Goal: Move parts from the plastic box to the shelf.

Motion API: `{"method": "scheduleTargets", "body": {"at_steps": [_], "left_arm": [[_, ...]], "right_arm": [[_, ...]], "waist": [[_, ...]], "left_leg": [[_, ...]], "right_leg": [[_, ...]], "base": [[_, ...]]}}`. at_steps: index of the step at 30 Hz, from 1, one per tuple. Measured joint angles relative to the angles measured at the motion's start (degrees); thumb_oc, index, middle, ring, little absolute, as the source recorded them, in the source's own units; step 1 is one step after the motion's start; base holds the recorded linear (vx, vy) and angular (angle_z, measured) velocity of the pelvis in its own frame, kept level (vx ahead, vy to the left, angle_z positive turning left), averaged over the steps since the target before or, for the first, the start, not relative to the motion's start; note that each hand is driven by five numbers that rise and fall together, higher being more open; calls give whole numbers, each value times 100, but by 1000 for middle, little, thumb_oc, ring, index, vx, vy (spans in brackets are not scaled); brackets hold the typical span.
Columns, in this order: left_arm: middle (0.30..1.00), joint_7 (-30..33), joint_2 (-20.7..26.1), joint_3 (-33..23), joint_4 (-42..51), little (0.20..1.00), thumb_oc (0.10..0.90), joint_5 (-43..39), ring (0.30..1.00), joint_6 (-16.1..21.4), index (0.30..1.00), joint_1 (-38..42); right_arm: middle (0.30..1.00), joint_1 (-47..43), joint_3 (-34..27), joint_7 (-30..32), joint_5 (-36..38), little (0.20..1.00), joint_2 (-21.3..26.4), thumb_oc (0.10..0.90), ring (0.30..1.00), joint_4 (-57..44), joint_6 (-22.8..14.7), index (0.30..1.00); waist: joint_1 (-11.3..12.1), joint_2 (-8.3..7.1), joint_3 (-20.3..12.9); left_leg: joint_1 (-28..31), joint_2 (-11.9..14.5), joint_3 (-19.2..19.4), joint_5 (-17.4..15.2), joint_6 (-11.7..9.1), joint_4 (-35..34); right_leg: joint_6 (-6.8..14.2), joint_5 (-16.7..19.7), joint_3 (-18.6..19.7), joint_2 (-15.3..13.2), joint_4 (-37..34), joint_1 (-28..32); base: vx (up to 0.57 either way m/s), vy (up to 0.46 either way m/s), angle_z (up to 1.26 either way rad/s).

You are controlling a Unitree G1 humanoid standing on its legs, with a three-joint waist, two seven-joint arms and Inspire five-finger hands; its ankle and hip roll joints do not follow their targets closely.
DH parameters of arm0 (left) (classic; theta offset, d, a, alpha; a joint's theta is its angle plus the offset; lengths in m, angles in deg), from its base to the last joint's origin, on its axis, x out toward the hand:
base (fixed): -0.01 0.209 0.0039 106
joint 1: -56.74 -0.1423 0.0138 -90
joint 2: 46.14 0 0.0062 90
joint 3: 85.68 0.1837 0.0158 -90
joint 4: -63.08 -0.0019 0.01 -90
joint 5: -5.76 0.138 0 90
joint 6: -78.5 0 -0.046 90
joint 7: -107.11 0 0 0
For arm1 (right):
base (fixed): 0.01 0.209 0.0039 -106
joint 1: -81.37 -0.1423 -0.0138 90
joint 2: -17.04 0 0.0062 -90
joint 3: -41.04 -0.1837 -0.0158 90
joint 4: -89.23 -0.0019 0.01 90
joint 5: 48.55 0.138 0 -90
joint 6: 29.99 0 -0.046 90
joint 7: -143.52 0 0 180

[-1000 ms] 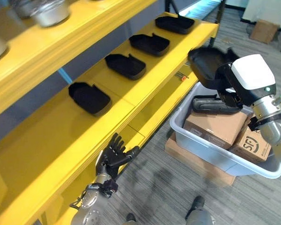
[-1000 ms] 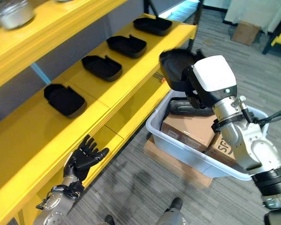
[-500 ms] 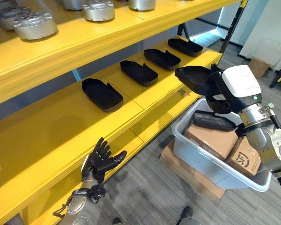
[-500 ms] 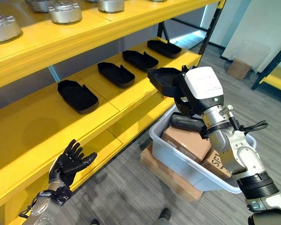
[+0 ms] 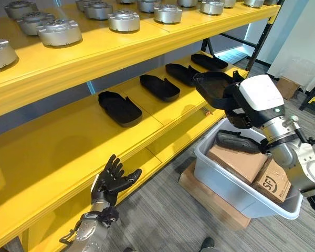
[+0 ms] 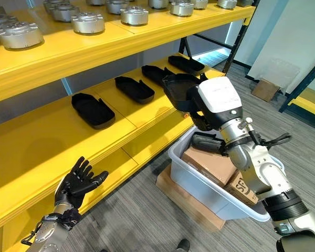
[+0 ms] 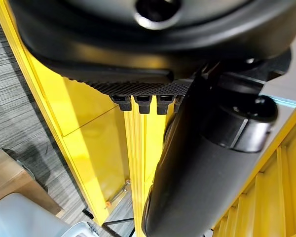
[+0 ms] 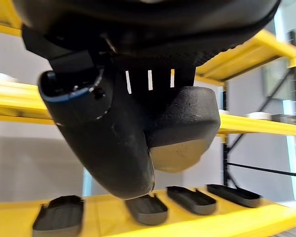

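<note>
Right hand (image 6: 199,107) clamps a black part (image 6: 179,86) above the shelf (image 6: 131,113) edge — left hand (image 6: 76,184) splayed, empty.

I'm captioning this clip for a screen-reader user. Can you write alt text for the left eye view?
The robot's right hand holds a black tray-shaped part above the front edge of a yellow shelf, where four similar black parts lie in a row. Below it, a grey plastic box holds cardboard boxes and another black part. The left hand hangs open by the shelf's edge.
</note>
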Motion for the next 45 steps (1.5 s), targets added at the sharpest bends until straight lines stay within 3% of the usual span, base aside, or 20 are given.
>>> {"method": "scheduleTargets", "body": {"at_steps": [3, 4, 6, 8, 9, 10, 11, 12, 14, 15, 16, 17, 19, 20, 23, 26, 31, 39, 45], "left_arm": [[1000, 15, -5, -43, 8, 1000, 900, 104, 1000, 5, 1000, -8], [1000, 76, 9, -49, 4, 1000, 900, 105, 1000, 6, 1000, 2], [1000, 88, 2, -6, -9, 1000, 900, 110, 1000, 5, 1000, 28], [1000, 97, 20, -11, -19, 1000, 900, 147, 1000, 12, 1000, 42], [1000, 120, 63, -1, -91, 1000, 900, 147, 1000, 17, 1000, 86], [1000, 127, 107, -15, -112, 1000, 900, 150, 1000, 22, 1000, 84], [1000, 144, 123, -23, -115, 1000, 900, 152, 1000, 29, 1000, 82], [1000, 209, 247, -22, -115, 1000, 900, 152, 1000, 43, 1000, 138], [1000, 222, 282, 76, -119, 1000, 900, 155, 1000, 43, 1000, 230], [1000, 222, 309, 133, -110, 1000, 900, 153, 1000, 59, 1000, 312], [1000, 216, 323, 160, -114, 1000, 900, 154, 1000, 60, 1000, 323], [1000, 212, 216, 258, -222, 1000, 900, 154, 1000, 47, 1000, 391], [1000, 211, -3, 431, -268, 1000, 900, 156, 1000, 29, 1000, 381], [1000, 213, -208, 412, -269, 1000, 900, 154, 1000, 27, 1000, 330], [1000, 206, -220, 357, -199, 1000, 900, 154, 1000, 30, 1000, 260], [1000, 219, -231, 54, -169, 1000, 900, 155, 1000, 46, 1000, 285], [1000, 262, -221, -266, -182, 1000, 900, 151, 1000, 48, 1000, 257], [1000, 246, -217, -187, -173, 1000, 900, 150, 1000, 42, 1000, 255], [1000, 241, -222, -128, -135, 1000, 900, 150, 1000, 42, 1000, 239]], "right_arm": [[300, -83, 11, -12, -7, 300, -102, 400, 300, 11, 18, 300], [300, -145, 30, -15, -102, 300, -212, 400, 300, 55, 46, 300], [300, -233, 71, -14, -135, 300, -316, 400, 300, 173, 81, 300], [300, -211, 159, -26, -199, 300, -314, 400, 300, 228, 117, 300], [300, -191, 171, -25, -199, 300, -308, 400, 300, 224, 57, 300], [300, -188, 205, -28, -198, 300, -311, 400, 300, 225, 32, 300], [300, -201, 207, -23, -195, 300, -310, 400, 300, 208, -51, 300], [300, -205, 211, -22, -196, 300, -278, 400, 300, 156, -119, 300], [300, -228, 205, -18, -191, 300, -127, 400, 300, 146, -178, 300], [300, -229, 193, -4, -188, 300, 72, 400, 300, 147, -209, 300], [300, -229, 192, -4, -189, 300, 108, 400, 300, 157, -208, 300], [300, -264, 179, -1, -186, 300, 184, 400, 300, 223, -187, 300], [300, -261, 182, -20, -131, 300, 302, 400, 300, 278, -201, 300], [300, -193, 195, -35, -69, 300, 271, 400, 300, 346, -208, 300], [300, -270, 213, -44, -14, 300, 282, 400, 300, 318, -248, 300], [300, -276, 141, -27, 101, 300, 293, 400, 300, 279, -192, 300], [300, -208, 141, 37, 256, 300, 293, 400, 300, 141, -193, 300], [300, -212, 143, -58, 257, 300, 226, 400, 300, 157, -175, 300], [300, -213, 156, -63, 257, 300, 163, 400, 300, 156, -175, 300]], "waist": [[161, -77, 2], [198, -148, 3], [173, -133, 5], [154, -126, 22], [-8, -38, 79], [-36, 0, 93], [15, 69, 120], [-43, 140, 155], [-101, 164, 185], [-267, 132, 200], [-276, 114, 201], [-291, 64, 236], [-259, 236, 323], [-251, 327, 331], [-251, 386, 325], [-378, 392, 318], [-494, 401, 313], [-509, 426, 312], [-474, 558, 258]], "left_leg": [[-84, -125, -124, -23, 34, 97], [-275, -204, -293, -171, 143, 362], [-568, -254, -508, -364, 264, 782], [-672, -362, -806, -376, 385, 859], [-694, -400, -1200, -299, 496, 828], [-659, -380, -1296, -227, 592, 687], [-662, -258, -1513, -174, 602, 552], [-737, -118, -1754, -21, 655, 329], [-848, -118, -2056, 124, 725, 131], [-979, -202, -2378, 115, 656, 18], [-959, -230, -2379, 133, 636, -97], [-846, -341, -2408, 239, 496, -378], [-813, -382, -2475, 157, 469, -191], [-735, -283, -2437, 183, 408, -138], [-617, -178, -2412, 221, 312, -129], [-471, -246, -2398, 247, 212, -238], [-324, -311, -2419, 244, 218, -397], [-251, -328, -2452, 252, 219, -477], [-276, -320, -2579, 287, 207, -477]], "right_leg": [[45, 40, -83, -147, 7, 67], [47, 109, -144, -264, 33, 159], [68, 269, 52, -395, 228, 147], [-4, 620, 773, -500, 549, 61], [46, 536, 1724, -452, 1211, -211], [344, 14, 2162, -264, 1425, -373], [422, -542, 2641, 206, 1494, -547], [364, -1120, 2850, 954, 1317, -695], [82, -1310, 2856, 1518, 964, -816], [-50, -1461, 3221, 1956, 445, -756], [-88, -1496, 3201, 1968, 284, -752], [-231, -1164, 3202, 1905, 109, -610], [-260, -937, 2996, 1884, 52, -430], [-324, -1013, 2905, 1939, 119, -318], [-333, -1035, 2893, 2027, 27, -165], [-336, -988, 2894, 2009, -190, 57], [-302, -912, 2861, 1939, -550, 330], [-279, -814, 2754, 1915, -835, 535], [-298, -768, 2655, 1932, -887, 588]], "base": [[6, 135, 32], [32, 202, 46], [49, 121, 72], [69, 85, 98], [99, 70, 102], [100, 68, 94], [93, -38, 77], [96, -84, 80], [144, -109, 125], [160, -144, 133], [152, -142, 164], [152, -205, 103], [173, -222, 84], [107, -120, 33], [130, -143, -10], [103, -122, -1], [54, -63, 5], [17, -41, 5], [-7, -76, 7]]}}
